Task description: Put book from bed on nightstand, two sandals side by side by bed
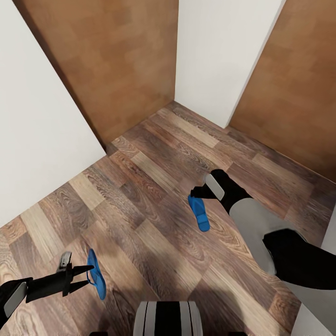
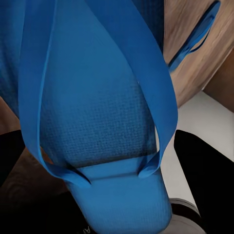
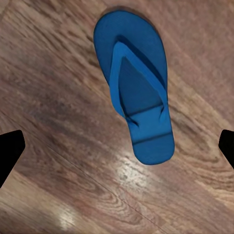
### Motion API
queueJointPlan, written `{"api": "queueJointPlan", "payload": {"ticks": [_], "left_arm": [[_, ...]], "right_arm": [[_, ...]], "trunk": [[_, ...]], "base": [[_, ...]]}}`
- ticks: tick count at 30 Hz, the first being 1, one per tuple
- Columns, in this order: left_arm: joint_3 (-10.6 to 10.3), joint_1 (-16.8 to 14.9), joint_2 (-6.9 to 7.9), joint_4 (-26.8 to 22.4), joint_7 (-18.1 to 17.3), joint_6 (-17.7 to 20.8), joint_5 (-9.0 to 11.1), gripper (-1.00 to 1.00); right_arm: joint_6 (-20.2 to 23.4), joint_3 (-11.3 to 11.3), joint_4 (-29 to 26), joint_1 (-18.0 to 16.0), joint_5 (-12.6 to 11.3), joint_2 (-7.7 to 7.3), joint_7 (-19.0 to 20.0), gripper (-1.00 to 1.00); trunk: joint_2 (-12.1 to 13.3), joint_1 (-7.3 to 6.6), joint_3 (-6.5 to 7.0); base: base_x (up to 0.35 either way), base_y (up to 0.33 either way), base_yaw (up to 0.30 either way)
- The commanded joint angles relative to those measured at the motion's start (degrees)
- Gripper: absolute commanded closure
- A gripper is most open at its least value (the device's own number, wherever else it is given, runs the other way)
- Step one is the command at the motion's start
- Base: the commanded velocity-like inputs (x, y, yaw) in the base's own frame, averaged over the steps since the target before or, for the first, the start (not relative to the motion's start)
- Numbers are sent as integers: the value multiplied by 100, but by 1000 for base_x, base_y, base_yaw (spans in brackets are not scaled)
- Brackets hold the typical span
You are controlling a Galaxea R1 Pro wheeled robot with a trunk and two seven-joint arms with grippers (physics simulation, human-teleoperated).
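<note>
Head view: your left hand [image 1: 88, 276] grips one sandal [image 1: 96, 274]; right hand [image 1: 198, 192] open above the other sandal [image 1: 199, 213]. Pairing pending.

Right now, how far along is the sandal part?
Done: nothing placed yet. In hand: the left gripper holds one sandal on edge; the right gripper hovers open over the other sandal, which lies flat on the floor. Left: grasp it and set both side by side by the bed.
</note>
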Motion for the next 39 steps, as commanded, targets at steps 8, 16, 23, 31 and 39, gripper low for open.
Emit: {"api": "queueJointPlan", "payload": {"ticks": [8,16,23,31,39], "left_arm": [[10,7,0,-13,-255,27,5,100],[9,110,8,-71,-1043,-227,-9,100],[3,143,13,-78,-1834,-482,-308,100],[8,147,17,-76,-2449,-1001,-699,100],[9,147,17,-49,-2520,-1104,-763,100]], "right_arm": [[17,37,-6,-34,-52,-4,-49,-100],[16,42,-6,-37,-49,-4,-42,-100],[14,46,-4,-38,-44,-4,-45,-100],[14,46,0,-38,-43,-4,-47,-100],[14,46,0,-38,-43,-4,-48,-100]], "trunk": [[-12,19,-181],[-23,40,-359],[-32,58,-514],[-40,73,-647],[-40,73,-647]], "base": [[0,0,0],[0,0,0],[0,0,0],[0,0,0],[0,0,0]]}}
